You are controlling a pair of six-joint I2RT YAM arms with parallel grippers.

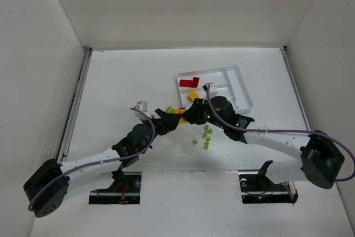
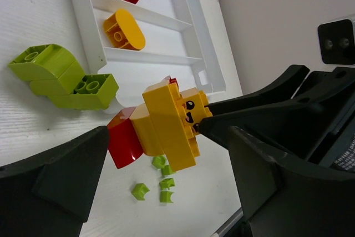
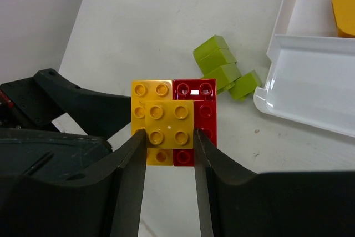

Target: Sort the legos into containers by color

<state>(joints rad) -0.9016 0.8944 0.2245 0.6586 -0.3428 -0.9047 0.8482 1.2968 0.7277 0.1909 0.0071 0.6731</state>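
Now right hand [image 3: 169, 132] pinches yellow-red lego clump [image 3: 166, 116]; left hand [image 2: 166, 137] wide beside, seemingly clear of tray edge [image 2: 91, 37].

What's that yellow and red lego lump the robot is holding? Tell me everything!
It is a clump of shiny plastic bricks stuck together: yellow-orange ones beside red, a square yellow brick on top, a little printed face on one side. The right end effector pinches that top brick between its black fingers.
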